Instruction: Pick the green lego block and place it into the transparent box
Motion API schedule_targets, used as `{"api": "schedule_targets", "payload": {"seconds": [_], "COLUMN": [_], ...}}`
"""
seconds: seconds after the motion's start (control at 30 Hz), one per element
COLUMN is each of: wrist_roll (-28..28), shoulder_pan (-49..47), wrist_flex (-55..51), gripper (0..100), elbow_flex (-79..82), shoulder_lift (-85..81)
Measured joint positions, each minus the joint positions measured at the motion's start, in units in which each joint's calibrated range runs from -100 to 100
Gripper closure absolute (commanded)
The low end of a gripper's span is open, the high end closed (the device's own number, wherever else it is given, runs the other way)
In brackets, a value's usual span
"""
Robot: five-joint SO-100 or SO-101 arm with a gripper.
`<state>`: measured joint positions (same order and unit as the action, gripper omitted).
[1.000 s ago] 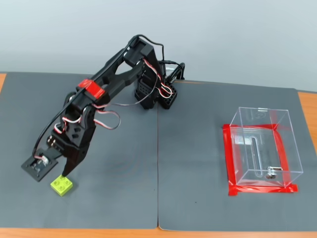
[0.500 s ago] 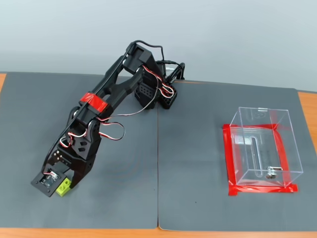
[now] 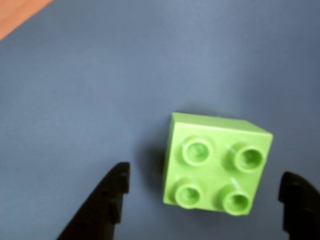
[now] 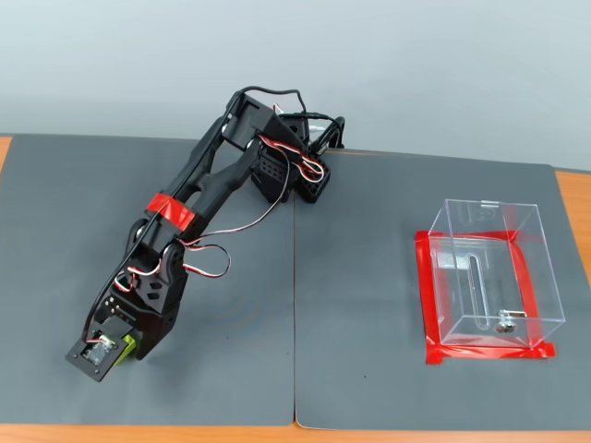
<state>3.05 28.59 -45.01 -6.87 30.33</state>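
Squarely between the spread fingers of the hand (image 3: 205, 200) sits the lime green lego block (image 3: 216, 164), four studs up.

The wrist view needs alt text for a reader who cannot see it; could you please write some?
A green lego block, four studs up, sits on a grey mat between the two black fingertips of an open gripper, one at its left and one at its right, neither touching it. A sliver of orange table shows at the top left corner.
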Motion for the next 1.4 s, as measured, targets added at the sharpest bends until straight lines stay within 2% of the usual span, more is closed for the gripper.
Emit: {"api": "schedule_targets", "payload": {"seconds": [1.03, 1.23, 1.4], "wrist_roll": [0.00, 0.00, 0.00], "shoulder_pan": [1.69, 1.77, 1.77], "wrist_flex": [0.00, 0.00, 0.00], "gripper": [67, 80, 87], "elbow_flex": [0.00, 0.00, 0.00], "shoulder_lift": [1.44, 1.44, 1.44]}}
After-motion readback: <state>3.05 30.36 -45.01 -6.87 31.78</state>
